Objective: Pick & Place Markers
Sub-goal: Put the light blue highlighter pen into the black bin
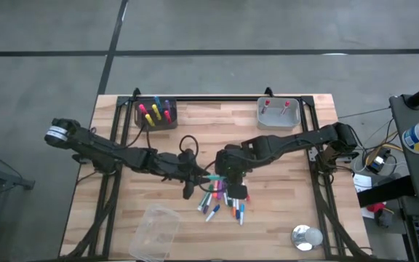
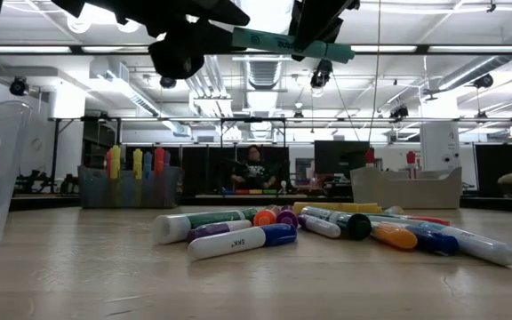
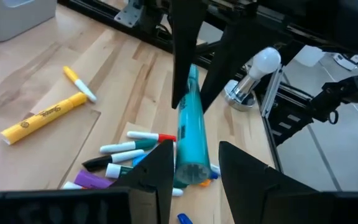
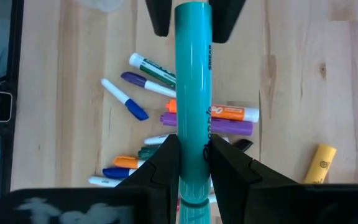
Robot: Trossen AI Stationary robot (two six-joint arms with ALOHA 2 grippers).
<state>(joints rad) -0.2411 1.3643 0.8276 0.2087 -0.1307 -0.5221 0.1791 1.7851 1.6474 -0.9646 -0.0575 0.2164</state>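
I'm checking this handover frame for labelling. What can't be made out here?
- High view: both grippers cover the teal marker and part of the marker pile.
- Left wrist view: the left gripper flanks the teal marker's end; contact is unclear.
- Low view: both grippers are cut off by the top edge.
- Right wrist view: the right gripper hides markers beneath it.
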